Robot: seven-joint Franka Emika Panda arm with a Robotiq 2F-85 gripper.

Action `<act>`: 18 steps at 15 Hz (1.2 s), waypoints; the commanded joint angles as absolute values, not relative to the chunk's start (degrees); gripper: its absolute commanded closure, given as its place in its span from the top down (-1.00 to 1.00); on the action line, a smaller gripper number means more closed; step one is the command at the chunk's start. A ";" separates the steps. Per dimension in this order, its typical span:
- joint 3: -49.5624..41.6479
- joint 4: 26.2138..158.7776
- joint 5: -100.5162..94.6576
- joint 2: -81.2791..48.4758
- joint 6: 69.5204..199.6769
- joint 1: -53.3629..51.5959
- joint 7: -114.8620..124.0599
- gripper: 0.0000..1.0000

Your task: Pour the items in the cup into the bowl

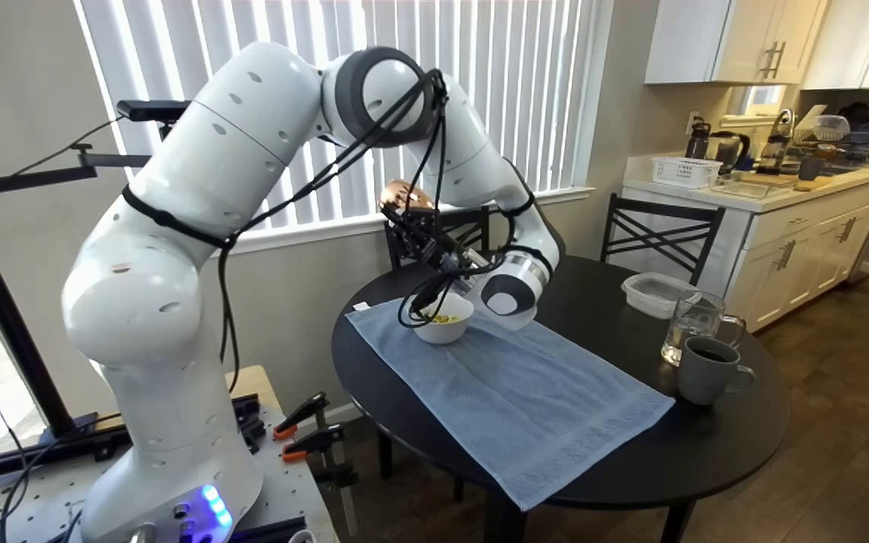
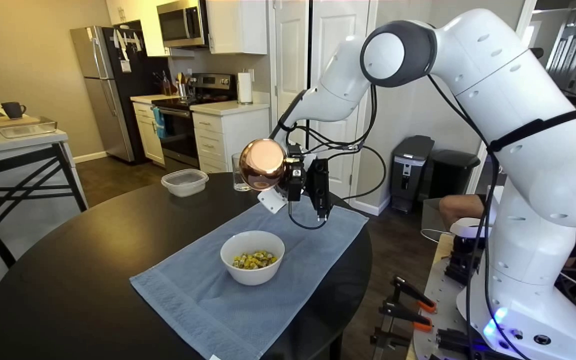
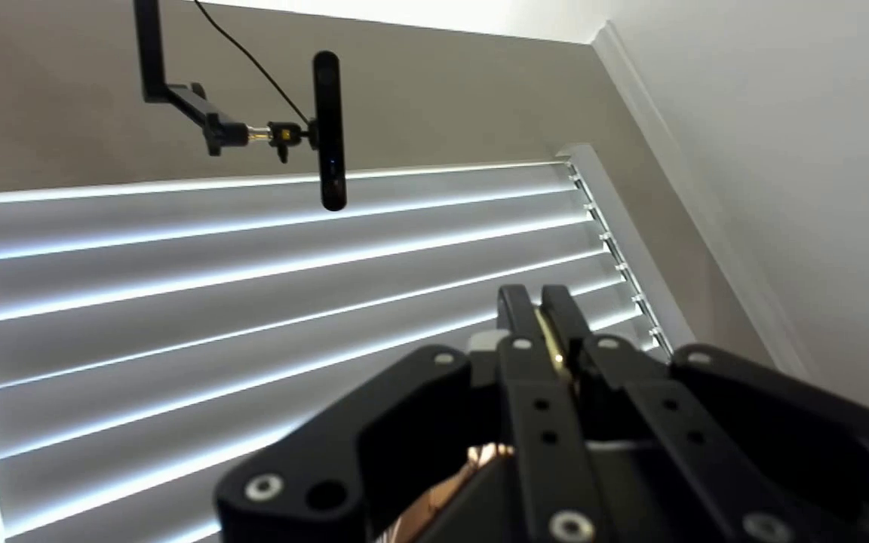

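The copper cup is held in the air, tipped over, with its rounded base facing the camera in an exterior view. My gripper is shut on a thin brass-coloured strip, apparently the cup's handle. The gripper is above the table, and a sliver of the cup shows low in the wrist view. The cup's opening and inside are hidden. The white bowl stands upright with small yellow wrapped items in it. The bowl is below the gripper, partly behind cables in an exterior view.
A blue towel lies under the bowl on the round black table. A clear plastic container, a glass mug and a dark grey mug stand along the far side. Chairs and window blinds are close by.
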State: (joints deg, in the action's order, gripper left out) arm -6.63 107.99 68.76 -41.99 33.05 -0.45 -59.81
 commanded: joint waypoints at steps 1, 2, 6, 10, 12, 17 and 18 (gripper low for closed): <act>-7.91 106.56 62.70 -35.95 36.90 0.46 -57.38 -0.93; -8.03 105.54 60.66 -35.19 37.82 0.75 -57.48 -0.93; -7.82 102.03 51.19 -32.79 41.81 1.67 -57.80 -0.93; -6.86 98.88 40.40 -32.42 46.62 2.30 -58.04 -0.93; -6.29 96.98 34.75 -32.90 48.86 2.77 -57.96 -0.93; -4.66 92.08 20.22 -32.94 53.19 4.20 -57.54 -0.93; -4.40 90.68 17.23 -32.89 53.49 4.56 -57.54 -0.93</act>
